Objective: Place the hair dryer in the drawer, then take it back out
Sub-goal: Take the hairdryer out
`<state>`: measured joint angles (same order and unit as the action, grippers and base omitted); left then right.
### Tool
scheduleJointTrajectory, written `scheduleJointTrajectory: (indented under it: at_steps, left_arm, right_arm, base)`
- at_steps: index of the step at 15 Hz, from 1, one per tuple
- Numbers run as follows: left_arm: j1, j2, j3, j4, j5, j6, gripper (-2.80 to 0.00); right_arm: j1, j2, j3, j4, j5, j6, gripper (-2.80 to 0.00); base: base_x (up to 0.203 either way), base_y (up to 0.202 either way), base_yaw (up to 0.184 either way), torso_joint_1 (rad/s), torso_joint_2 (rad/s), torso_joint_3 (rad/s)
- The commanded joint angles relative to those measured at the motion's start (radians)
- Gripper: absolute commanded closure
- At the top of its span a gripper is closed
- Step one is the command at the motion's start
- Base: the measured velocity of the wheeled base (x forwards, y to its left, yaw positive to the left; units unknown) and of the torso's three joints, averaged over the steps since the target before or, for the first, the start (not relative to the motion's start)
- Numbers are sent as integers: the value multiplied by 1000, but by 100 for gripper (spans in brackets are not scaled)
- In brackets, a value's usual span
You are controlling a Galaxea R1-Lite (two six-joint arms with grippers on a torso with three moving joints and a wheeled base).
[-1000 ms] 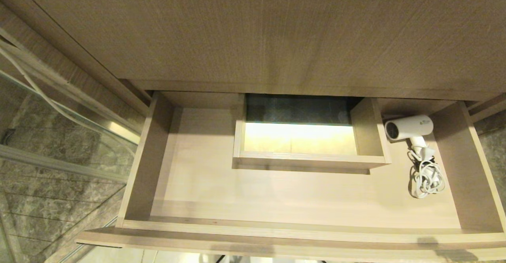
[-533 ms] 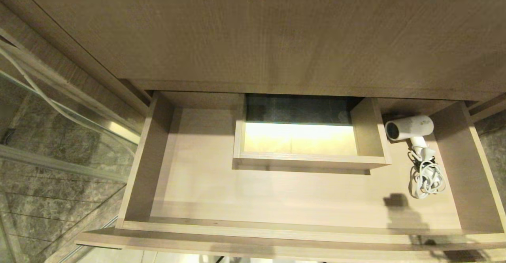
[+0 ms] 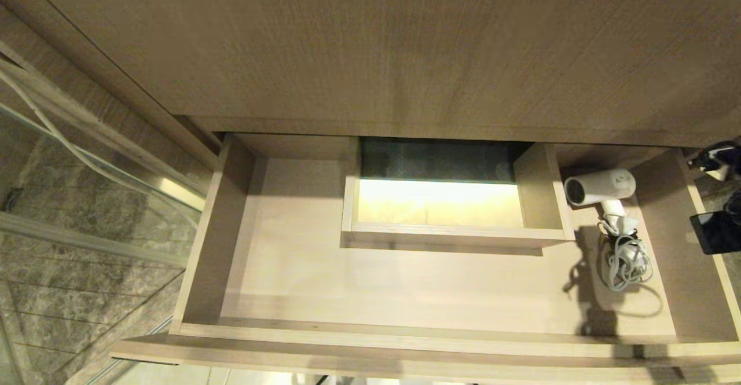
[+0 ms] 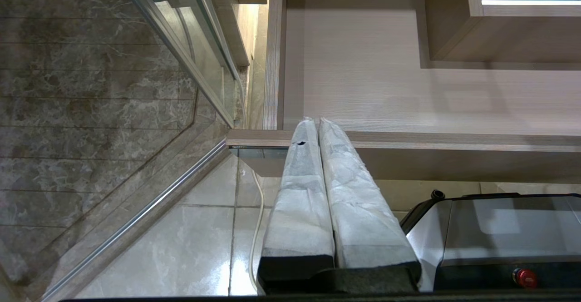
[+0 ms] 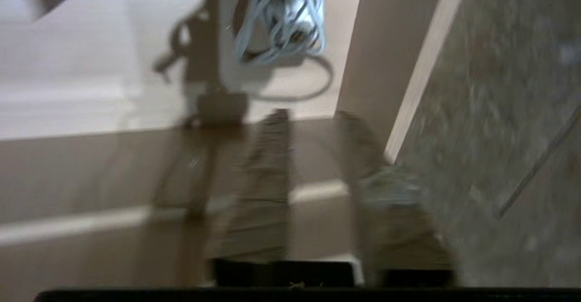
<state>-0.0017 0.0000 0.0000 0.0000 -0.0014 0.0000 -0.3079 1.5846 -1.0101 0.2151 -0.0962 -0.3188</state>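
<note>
The white hair dryer [image 3: 602, 187] lies in the open drawer [image 3: 347, 281] at its far right end, dark grille facing left. Its white cord [image 3: 628, 260] is bundled just in front of it. My right arm [image 3: 718, 231] reaches in at the right edge, outside the drawer's right wall. In the right wrist view, my right gripper [image 5: 313, 116] stands open with nothing between its fingers. It hovers over the drawer's front right corner, short of the cord [image 5: 290, 16]. My left gripper [image 4: 316, 121] is shut and empty, parked below the drawer's front left corner.
A boxed rectangular cutout [image 3: 451, 237] rises from the drawer floor at the middle back. The vanity front [image 3: 370, 43] overhangs the drawer's rear. A glass partition [image 3: 87, 159] and marble floor lie to the left. My base [image 4: 499, 229] stands under the drawer front.
My right arm has come into the head view at the right edge. Its shadow has travelled across the drawer floor up to the cord. The hair dryer has not moved.
</note>
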Motion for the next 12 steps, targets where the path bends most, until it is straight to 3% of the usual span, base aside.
scheduleJointTrajectory:
  at_steps: [1, 6, 9, 12]
  left_arm:
    - [0, 0, 2, 0, 0, 0, 0]
    - [0, 0, 2, 0, 0, 0, 0]
    - [0, 0, 2, 0, -1, 0, 0]
    - [0, 0, 2, 0, 0, 0, 0]
  right_arm:
    - [-15, 193, -68, -18, 3, -31, -280]
    - [-41, 398, -200, -52, 36, -39, -280]
    - [-46, 491, -300, -83, 172, -40, -280]
    - [-48, 545, -321, -134, 189, -40, -280]
  base:
    - [0, 0, 0, 0, 0, 0]
    - [0, 0, 0, 0, 0, 0]
    - [0, 0, 0, 0, 0, 0]
    - [0, 0, 0, 0, 0, 0]
